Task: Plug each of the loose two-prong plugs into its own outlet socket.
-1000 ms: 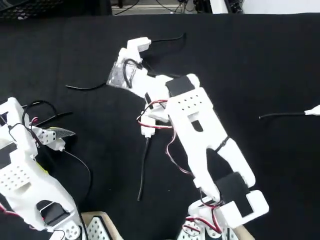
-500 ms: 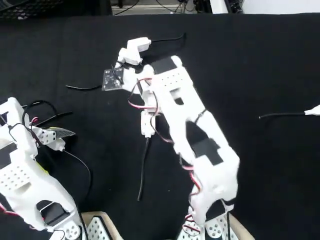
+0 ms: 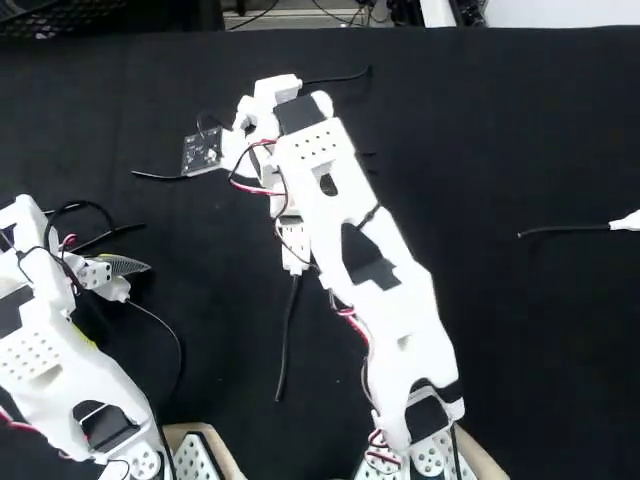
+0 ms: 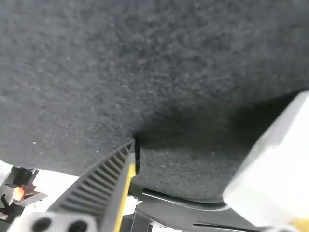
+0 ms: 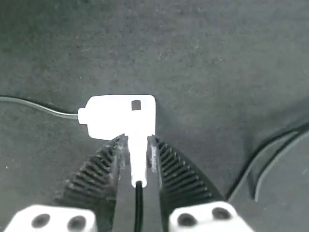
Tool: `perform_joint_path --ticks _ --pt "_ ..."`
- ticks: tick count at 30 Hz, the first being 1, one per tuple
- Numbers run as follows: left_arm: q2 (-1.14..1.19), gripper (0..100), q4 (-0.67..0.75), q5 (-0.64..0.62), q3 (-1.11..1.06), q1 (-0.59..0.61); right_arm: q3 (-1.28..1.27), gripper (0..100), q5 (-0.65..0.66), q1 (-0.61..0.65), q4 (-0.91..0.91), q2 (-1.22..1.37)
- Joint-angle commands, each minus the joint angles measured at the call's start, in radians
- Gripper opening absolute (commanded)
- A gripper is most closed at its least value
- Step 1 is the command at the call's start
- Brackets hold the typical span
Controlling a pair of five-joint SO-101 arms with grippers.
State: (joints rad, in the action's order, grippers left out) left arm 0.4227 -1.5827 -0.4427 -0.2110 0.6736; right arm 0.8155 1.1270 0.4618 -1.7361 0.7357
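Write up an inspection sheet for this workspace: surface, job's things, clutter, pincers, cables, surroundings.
Surface: black cloth covering the whole table.
Job's things: socket block with the held plug butted against it; second plug loose mid-table; third plug at the table's right edge.
Clutter: nothing seen.
Grippers: right pincer shut on the held plug; left pincer open, low over the cloth with a white corded block at one finger.
Cables: black cable trails from the second plug toward the arms' bases; black cable leaves the socket block; thin cable runs from the third plug.
Surroundings: dark equipment beyond the far edge.
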Motion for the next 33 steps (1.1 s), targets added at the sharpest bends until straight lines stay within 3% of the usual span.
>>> perform_joint_path --ticks 1,18,33 --pt "-0.054 54 0.009 0.003 0.001 -0.013 0.058 1.2 0.008 0.009 -0.025 0.012" --pt "-0.054 54 0.009 0.003 0.005 -0.013 0.058 1.2 0.008 -0.083 -0.029 0.008" --pt "-0.054 54 0.009 0.003 -0.001 -0.045 -0.093 1.2 0.003 -0.048 -0.025 -0.044"
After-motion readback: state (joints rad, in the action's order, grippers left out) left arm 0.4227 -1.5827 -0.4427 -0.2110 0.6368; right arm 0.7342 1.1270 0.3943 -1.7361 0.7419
